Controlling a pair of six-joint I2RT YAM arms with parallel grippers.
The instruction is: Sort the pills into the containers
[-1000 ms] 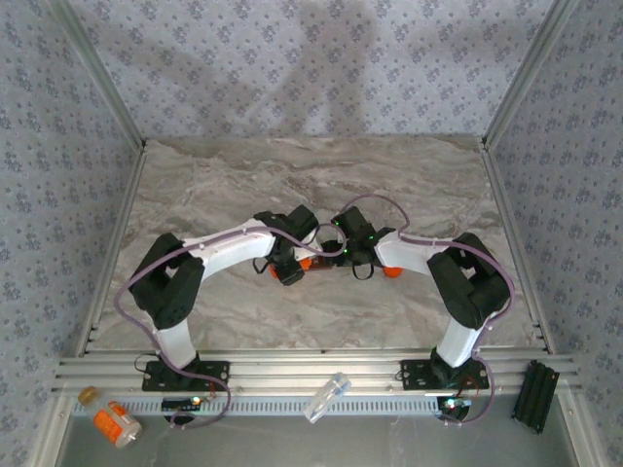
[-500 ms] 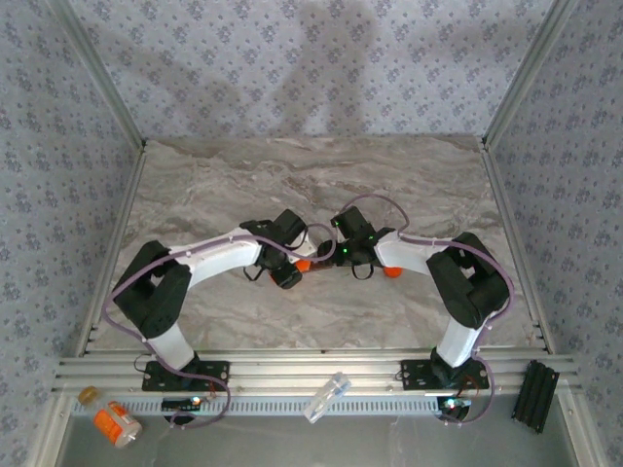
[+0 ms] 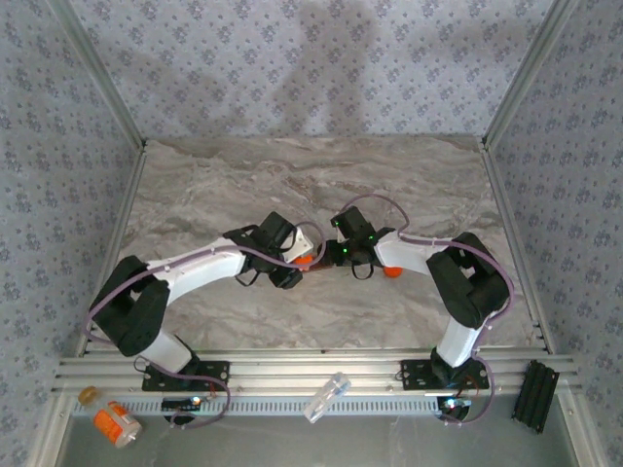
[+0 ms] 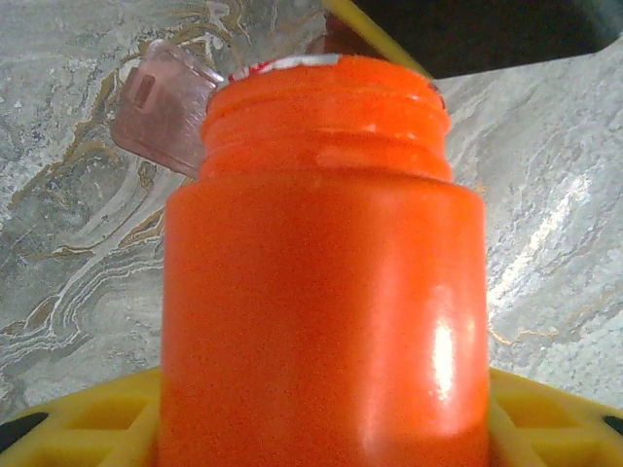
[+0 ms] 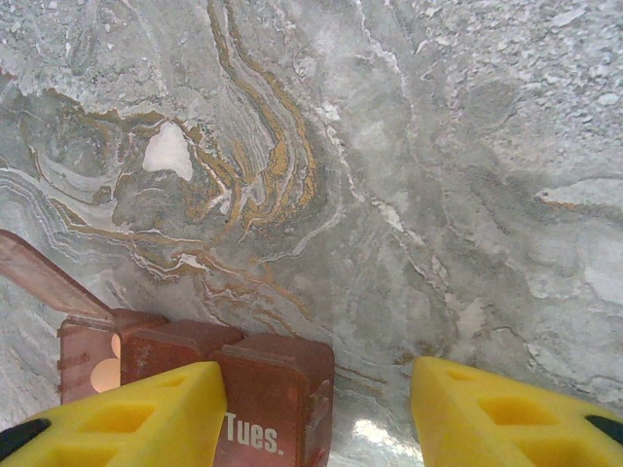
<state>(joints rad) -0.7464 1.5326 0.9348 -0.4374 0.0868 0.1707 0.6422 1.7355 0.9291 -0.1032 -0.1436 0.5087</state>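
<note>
My left gripper (image 3: 289,265) (image 4: 321,423) is shut on an uncapped orange bottle (image 3: 304,260) (image 4: 321,272), its yellow fingers (image 4: 78,428) at both sides of the body. The bottle's mouth points at the containers, a dark red-brown pill box (image 5: 268,389) marked "Tues.", whose raised clear lid (image 4: 161,107) shows just past the rim. My right gripper (image 3: 336,255) (image 5: 321,384) is open around the box's end. The box rests against the left finger, with a gap to the right finger (image 5: 506,418). A pale pill (image 5: 105,375) lies in the opened compartment.
A small orange object (image 3: 392,271) lies on the marble table (image 3: 321,185) by the right forearm. On the near ledge are a white-capped orange bottle (image 3: 115,423), a clear tube (image 3: 326,397) and a black block (image 3: 535,394). Patterned walls close in three sides.
The left arm's elbow has swung down and to the left, stretching the arm out, while the bottle stays at about the same spot by the box. The right arm has not moved.
</note>
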